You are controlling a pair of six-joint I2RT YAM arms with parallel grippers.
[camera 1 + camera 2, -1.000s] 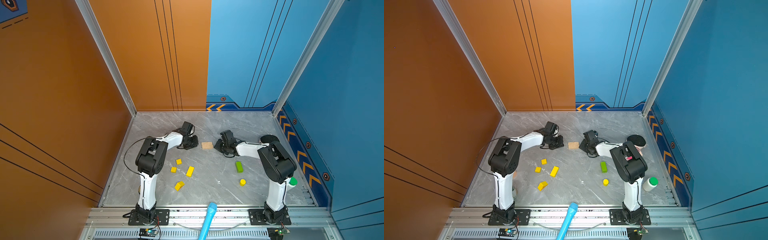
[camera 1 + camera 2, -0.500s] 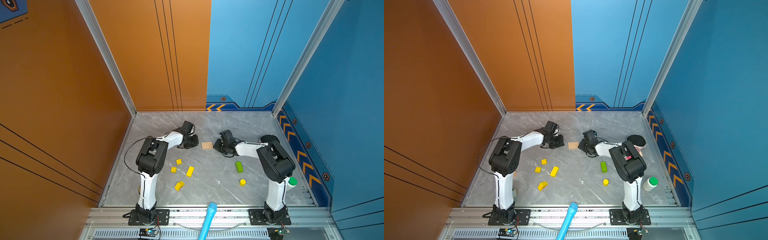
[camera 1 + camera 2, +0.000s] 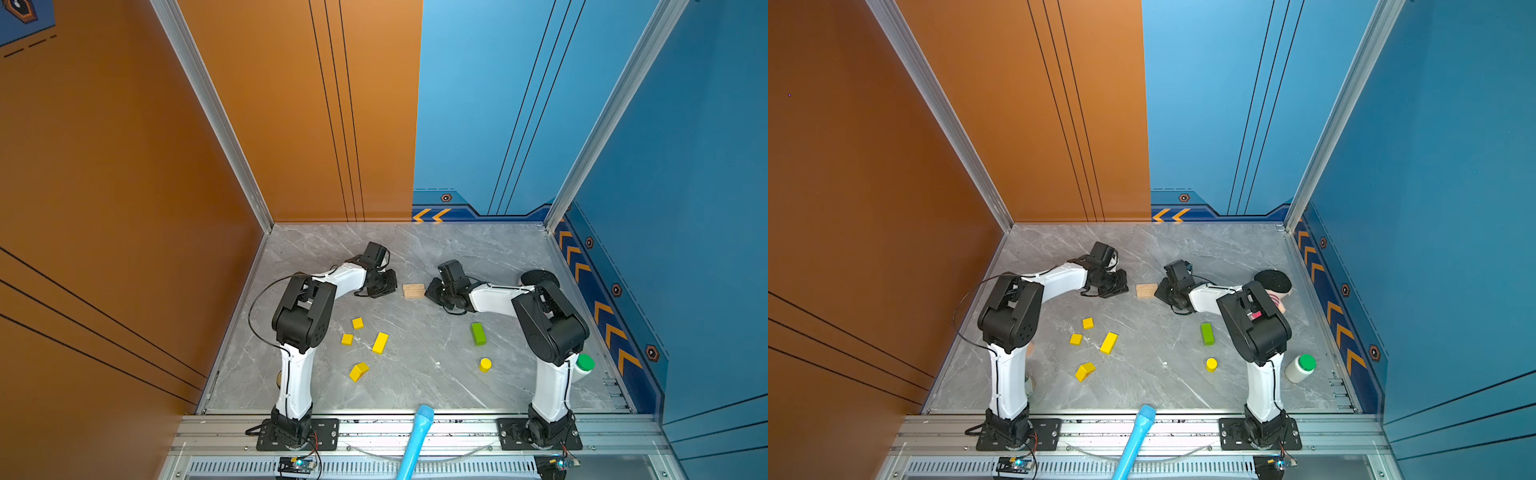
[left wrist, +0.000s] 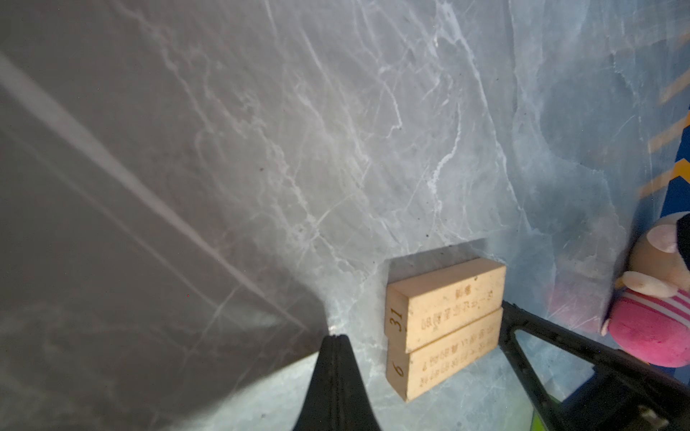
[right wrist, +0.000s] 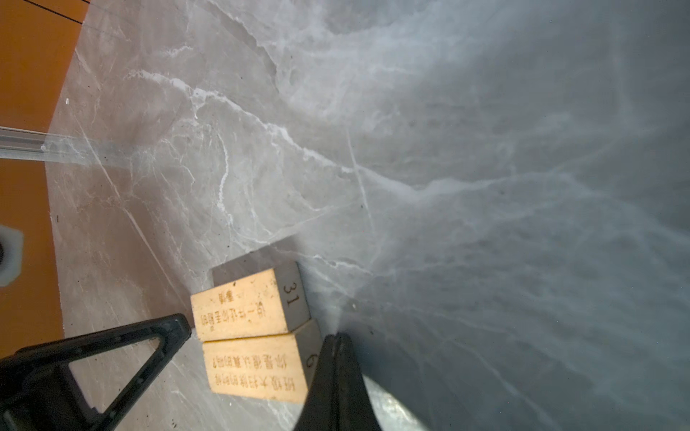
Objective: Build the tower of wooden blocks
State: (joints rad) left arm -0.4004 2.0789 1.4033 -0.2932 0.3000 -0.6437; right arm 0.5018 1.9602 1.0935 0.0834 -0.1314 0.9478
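Left claw (image 4: 335, 337): jaws pressed together, holding nothing, tip low over the table (image 4: 261, 149), just short of one end of the planks (image 4: 444, 324). Right claw (image 5: 338, 336): jaws pressed together, holding nothing, tip at the planks' opposite end, by plank 6 (image 5: 257, 369); cannot tell whether it touches. Planks lie flat, long edges touching, between the two claws.

Green bar (image 3: 478, 333) and cylinder (image 3: 485, 364) lie behind the right claw, toward its arm's base. Two cubes (image 3: 357, 323), yellow bar (image 3: 380, 343) and roof piece (image 3: 358, 371) lie behind the left claw, well apart from the planks.
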